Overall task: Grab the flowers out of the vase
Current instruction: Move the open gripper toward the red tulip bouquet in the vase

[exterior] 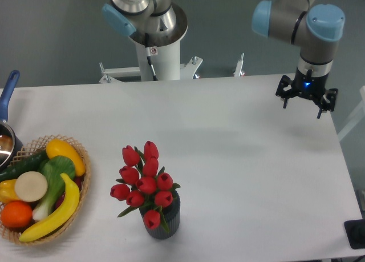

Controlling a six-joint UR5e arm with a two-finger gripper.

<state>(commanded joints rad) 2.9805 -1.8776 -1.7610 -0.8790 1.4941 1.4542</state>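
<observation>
The flowers [145, 179], a tight bunch of red tulip buds with small green leaves, stand upright in the vase [161, 221], a small dark ribbed cylinder near the table's front edge, left of centre. My gripper [303, 107] hangs far off at the back right of the table, pointing down above the white tabletop. Its two thin black fingers stand apart with nothing between them. The blue-capped arm rises behind it. The gripper is well clear of both the flowers and the vase.
A woven wicker basket [85, 176] of fruit and vegetables sits at the front left. A pot with a blue handle [8, 91] is at the left edge. The robot base [154, 45] stands behind the table. A dark object [356, 233] lies at the front right corner.
</observation>
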